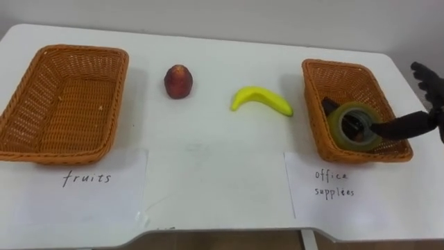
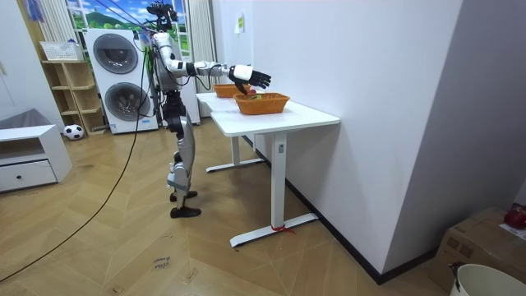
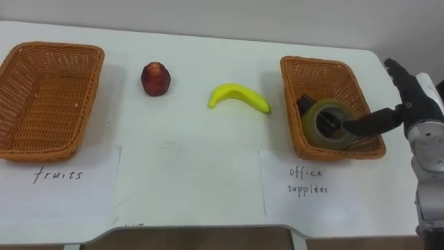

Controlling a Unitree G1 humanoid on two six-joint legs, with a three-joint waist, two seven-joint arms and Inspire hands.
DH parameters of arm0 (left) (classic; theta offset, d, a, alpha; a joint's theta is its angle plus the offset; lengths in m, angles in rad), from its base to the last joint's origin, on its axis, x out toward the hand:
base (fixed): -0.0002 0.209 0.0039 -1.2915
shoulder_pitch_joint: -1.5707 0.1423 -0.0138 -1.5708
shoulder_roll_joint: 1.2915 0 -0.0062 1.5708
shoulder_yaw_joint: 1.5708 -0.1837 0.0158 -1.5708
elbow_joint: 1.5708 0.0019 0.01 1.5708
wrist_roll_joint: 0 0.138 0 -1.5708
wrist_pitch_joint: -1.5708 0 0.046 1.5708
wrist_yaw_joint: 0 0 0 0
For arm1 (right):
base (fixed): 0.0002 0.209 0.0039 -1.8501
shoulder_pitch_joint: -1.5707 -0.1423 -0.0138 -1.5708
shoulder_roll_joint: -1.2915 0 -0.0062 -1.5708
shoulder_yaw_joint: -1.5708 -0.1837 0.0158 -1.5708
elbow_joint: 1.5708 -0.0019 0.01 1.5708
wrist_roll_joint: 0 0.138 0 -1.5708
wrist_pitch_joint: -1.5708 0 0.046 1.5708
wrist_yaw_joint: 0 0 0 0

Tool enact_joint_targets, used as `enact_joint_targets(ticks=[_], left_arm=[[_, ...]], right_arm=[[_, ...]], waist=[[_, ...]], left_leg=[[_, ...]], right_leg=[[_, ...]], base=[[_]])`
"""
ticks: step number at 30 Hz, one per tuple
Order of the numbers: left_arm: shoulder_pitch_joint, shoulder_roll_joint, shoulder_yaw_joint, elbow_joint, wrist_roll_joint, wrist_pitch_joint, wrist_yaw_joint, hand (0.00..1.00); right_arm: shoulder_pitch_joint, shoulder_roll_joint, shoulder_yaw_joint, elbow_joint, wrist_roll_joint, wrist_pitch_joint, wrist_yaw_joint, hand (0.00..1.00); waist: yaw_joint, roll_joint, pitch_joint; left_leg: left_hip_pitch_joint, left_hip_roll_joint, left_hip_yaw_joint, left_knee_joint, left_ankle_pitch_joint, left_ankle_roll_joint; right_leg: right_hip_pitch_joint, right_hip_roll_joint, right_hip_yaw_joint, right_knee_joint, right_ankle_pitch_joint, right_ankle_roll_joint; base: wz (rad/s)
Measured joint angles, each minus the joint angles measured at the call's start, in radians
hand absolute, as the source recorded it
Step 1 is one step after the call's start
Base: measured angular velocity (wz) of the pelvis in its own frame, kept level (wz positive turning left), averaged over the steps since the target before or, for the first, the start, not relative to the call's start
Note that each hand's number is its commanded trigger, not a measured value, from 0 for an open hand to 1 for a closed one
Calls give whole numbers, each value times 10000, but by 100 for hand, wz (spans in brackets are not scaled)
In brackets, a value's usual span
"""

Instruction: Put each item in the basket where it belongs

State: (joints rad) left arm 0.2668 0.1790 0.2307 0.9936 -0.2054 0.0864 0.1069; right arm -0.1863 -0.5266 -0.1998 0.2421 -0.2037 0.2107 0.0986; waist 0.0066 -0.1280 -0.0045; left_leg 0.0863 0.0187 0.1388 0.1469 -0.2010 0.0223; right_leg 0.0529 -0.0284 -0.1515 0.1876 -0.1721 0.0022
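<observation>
White table [image 1: 222, 59] lies beneath the right hand [image 3: 415, 104]. 1 paper sheet [image 3: 316, 182] lies near the hand, on the robot's side; a second sheet [image 3: 59, 177] lies well to its left. 2 washing machines [image 2: 119, 82] and a ball [image 2: 72, 131] stand well apart from it, at the room view's left.

A white table [image 2: 279, 119] on slim white legs stands against a plain white wall [image 2: 370, 99]. The floor [image 2: 123, 247] is light wood laid in a herringbone pattern. At the far end two washing machines [image 2: 122, 82] are stacked, with an open shelf unit [image 2: 70, 86] beside them and a small ball [image 2: 74, 131] on the floor. A low white cabinet [image 2: 25, 160] with a drawer sits at the room view's left, a cardboard box [image 2: 485, 242] and a pale bucket [image 2: 491, 279] at its lower right. The light is bright and even.
</observation>
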Motion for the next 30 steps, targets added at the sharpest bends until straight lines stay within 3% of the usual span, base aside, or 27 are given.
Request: enact_joint_targets(ticks=[8, 17, 23, 27, 30], left_arm=[[-37, 1, 3, 160, 5, -46, -12, 0], [22, -36, -27, 214, 8, 10, 6, 0], [23, -31, 0, 418, 36, -38, 209, 0], [28, 6, -2, 801, 28, -18, 210, 0], [53, 47, 1, 938, 51, 8, 239, 0]], right_arm=[[-12, 10, 4, -1584, 14, -123, -337, 0], [-60, 10, 9, -2157, 196, -110, -376, 0], [-95, 15, 365, -2152, 410, -37, -372, 0], [-95, 74, 659, -2144, 407, -37, -372, 0], [-103, 73, 771, -2146, 333, -37, -372, 0]], waist=[[84, -129, 84], [331, -163, 83], [817, -175, 85], [856, -301, 146], [923, -416, 144]], left_leg=[[-30, -14, -46, 105, 0, 1], [-45, -17, -269, 58, -4, 1], [-35, -87, -359, 61, 2, 0], [-130, -136, -618, 153, 4, 3], [-297, -133, -828, 192, 3, 6]], right_leg=[[21, -13, -33, 3, 6, -10], [130, -19, -268, -23, 6, -10], [162, -23, -381, -23, 6, -9], [178, -82, -546, -21, -2, 2], [148, -122, -757, -24, -9, 14]], base=[[0], [7], [3], [16], [19]])
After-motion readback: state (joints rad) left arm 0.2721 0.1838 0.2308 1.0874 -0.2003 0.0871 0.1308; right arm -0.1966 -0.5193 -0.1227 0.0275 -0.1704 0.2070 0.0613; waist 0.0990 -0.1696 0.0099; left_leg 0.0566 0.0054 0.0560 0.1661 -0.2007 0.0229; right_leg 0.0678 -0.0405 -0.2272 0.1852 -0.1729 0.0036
